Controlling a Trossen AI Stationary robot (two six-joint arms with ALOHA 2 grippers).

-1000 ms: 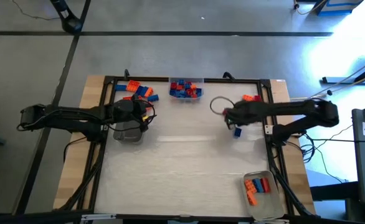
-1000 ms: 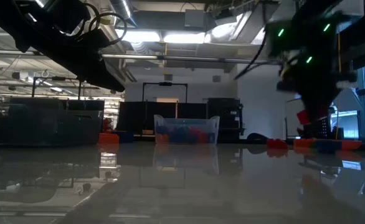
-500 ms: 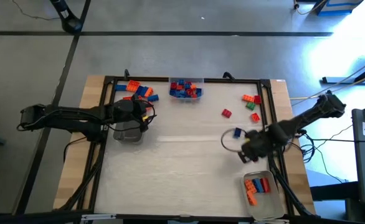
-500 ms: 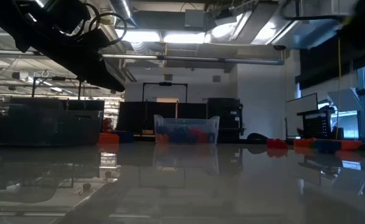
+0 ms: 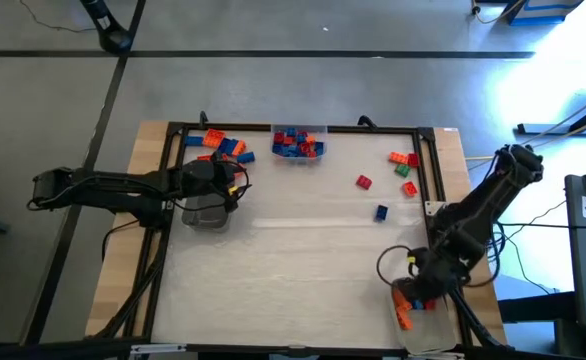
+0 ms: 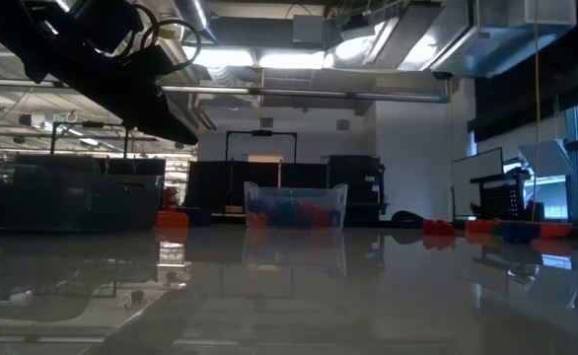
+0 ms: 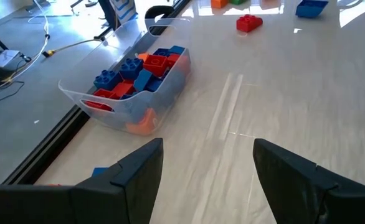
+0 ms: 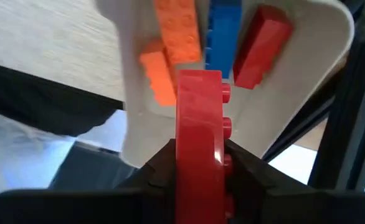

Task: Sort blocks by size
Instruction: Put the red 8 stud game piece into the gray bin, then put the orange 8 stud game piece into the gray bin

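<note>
The right tool (image 8: 198, 180) is clenched on a long red studded plastic brick (image 8: 200, 137), held edge-on between its two dark fingers (image 8: 161, 163), studs facing sideways. It hangs directly above a clear plastic tray (image 8: 307, 62) at the near right corner of the counter (image 5: 293, 260), and inside that tray lie an orange brick (image 8: 177, 28), a smaller orange brick (image 8: 157, 78), a blue brick (image 8: 223, 34) and another red brick (image 8: 262, 46), side by side. In the high view the right tool (image 5: 418, 288) covers the far end of this tray (image 5: 438, 330). Farther out on the counter, loose bricks (image 5: 403, 165) in red, orange, green and blue lie near the far right edge. At the far edge, mid-counter, a second clear tray (image 7: 117, 115) holds red and blue bricks (image 7: 142, 68). More orange and blue bricks (image 5: 223, 145) sit at the far left. The left tool (image 7: 204, 180) hovers there with its fingers spread wide, grasping nothing
</note>
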